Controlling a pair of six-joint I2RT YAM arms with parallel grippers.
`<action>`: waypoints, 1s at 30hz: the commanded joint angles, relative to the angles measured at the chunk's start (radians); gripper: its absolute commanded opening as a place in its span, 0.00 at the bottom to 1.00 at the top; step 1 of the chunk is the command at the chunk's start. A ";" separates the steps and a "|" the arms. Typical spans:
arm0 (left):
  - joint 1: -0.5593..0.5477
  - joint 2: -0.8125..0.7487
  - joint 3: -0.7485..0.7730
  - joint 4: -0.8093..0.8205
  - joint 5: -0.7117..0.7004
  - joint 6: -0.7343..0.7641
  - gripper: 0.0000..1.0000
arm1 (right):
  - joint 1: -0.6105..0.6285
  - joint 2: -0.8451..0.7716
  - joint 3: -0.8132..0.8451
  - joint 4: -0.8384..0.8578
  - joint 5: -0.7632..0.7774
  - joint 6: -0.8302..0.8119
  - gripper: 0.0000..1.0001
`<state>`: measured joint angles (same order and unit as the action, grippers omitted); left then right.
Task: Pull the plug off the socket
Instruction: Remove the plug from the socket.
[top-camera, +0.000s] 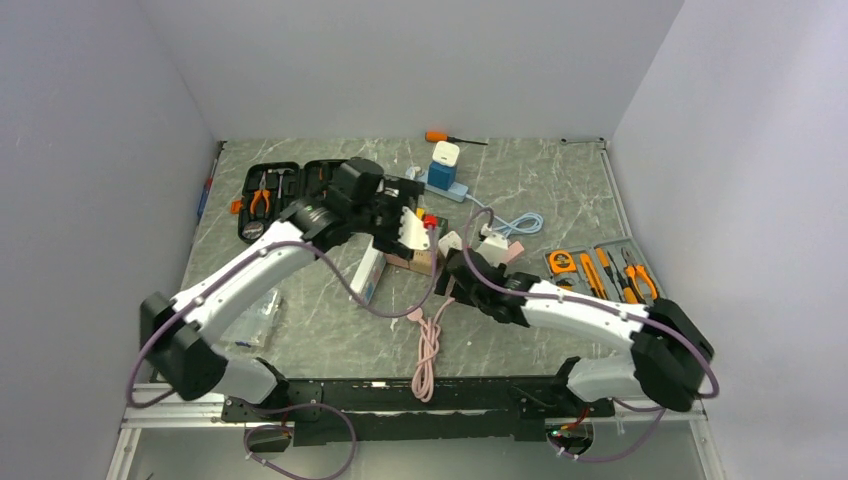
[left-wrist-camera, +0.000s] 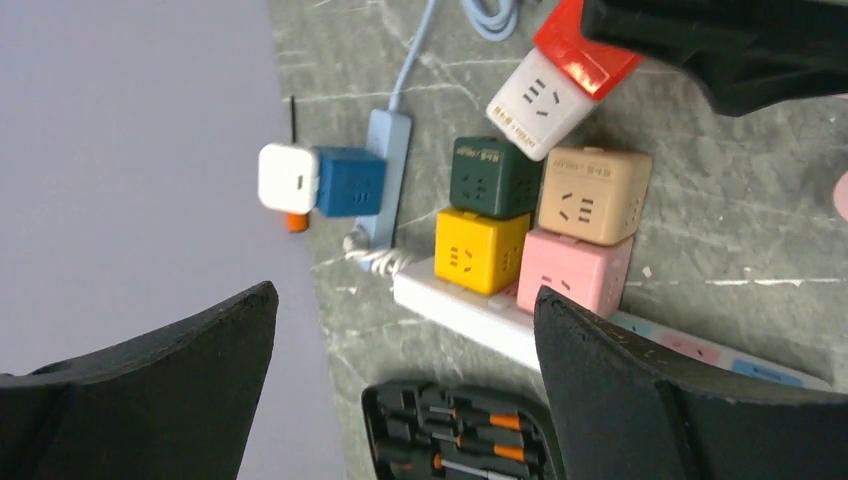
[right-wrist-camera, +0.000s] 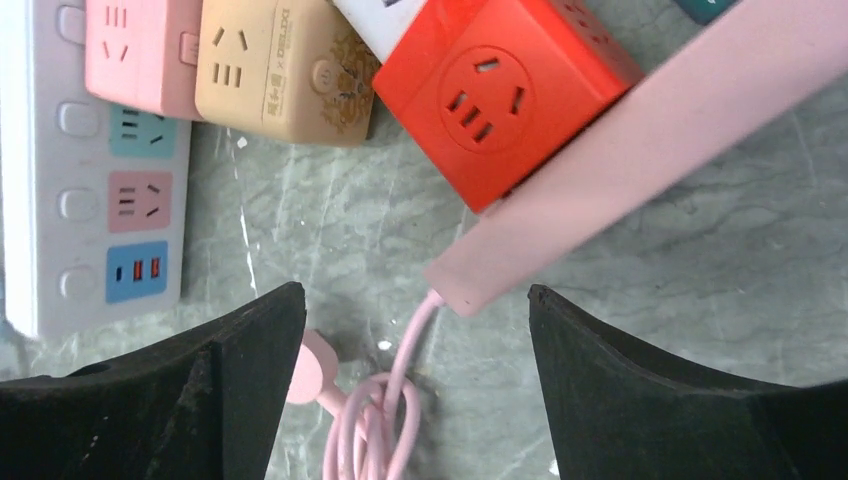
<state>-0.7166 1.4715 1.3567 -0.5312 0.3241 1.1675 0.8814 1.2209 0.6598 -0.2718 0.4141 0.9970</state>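
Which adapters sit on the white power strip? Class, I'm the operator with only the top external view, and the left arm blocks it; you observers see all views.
Observer: The left wrist view shows a yellow cube adapter and a pink cube adapter on the white power strip.
Operator: Anything joined to those?
Observer: A dark green cube touches the yellow one, a tan cube the pink one.
Operator: Is the right end effector gripping?
Observer: No; its wrist view shows the right end effector open, a pink power strip ending in front of it.

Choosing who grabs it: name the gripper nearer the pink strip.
Right. The right gripper hangs over the cord end of the pink strip; the left gripper is farther off, above the white strip.
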 joint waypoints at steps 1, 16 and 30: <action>0.028 -0.137 -0.072 -0.069 0.022 -0.063 0.99 | 0.033 0.142 0.126 -0.125 0.147 0.104 0.84; 0.040 -0.355 -0.185 -0.136 0.011 -0.076 0.99 | 0.101 0.492 0.358 -0.400 0.374 0.318 0.77; 0.041 -0.353 -0.181 -0.149 0.033 -0.087 0.99 | 0.103 0.223 0.059 -0.323 0.426 0.364 0.39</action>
<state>-0.6777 1.1126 1.1538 -0.6746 0.3241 1.1011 0.9871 1.4948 0.7425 -0.5907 0.7773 1.3476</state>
